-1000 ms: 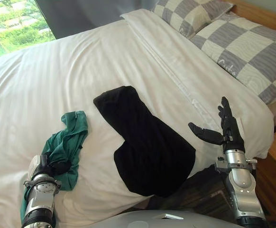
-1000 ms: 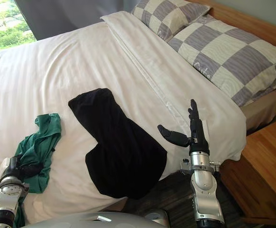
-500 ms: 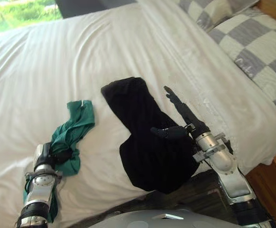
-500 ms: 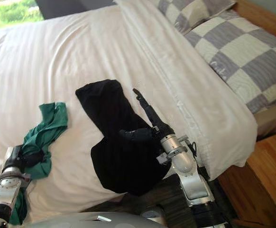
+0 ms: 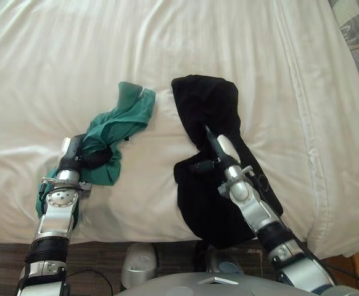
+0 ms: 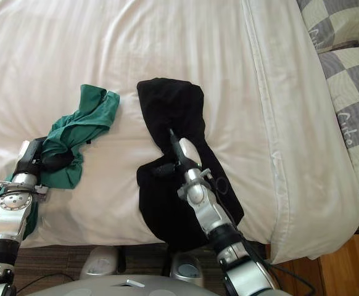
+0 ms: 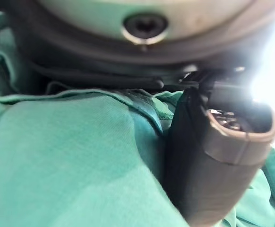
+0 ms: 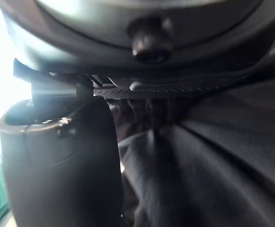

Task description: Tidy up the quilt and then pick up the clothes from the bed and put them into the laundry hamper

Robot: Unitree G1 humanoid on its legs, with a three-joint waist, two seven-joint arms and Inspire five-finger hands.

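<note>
Nearest, dark floor runs along the bed's near edge. Just past that edge the left hand sits on the white quilt, fingers clenched round the near end of a green top. The cloth is bunched over & around the hand, and the wrist view shows the thumb pressed into the green fabric. A bit of the top hangs beside the wrist toward the edge. The rest trails away from the hand, crumpled, diag. to the right.

To its right, the right hand lies on the middle of a black garment. Its fingers are closed on the cloth, pointing to the far side, w/ the thumb out to the left. It grasps the fabric.

The black garment is long. Its near end reaches the bed's edge. Its far end lies just beside the top's far tip, w/ a strip of quilt btwn them.

The quilt is spread out w/ light wrinkles, and a seam band runs along its right side. Farthest, at the right, are checked grey-cream pillows.
</note>
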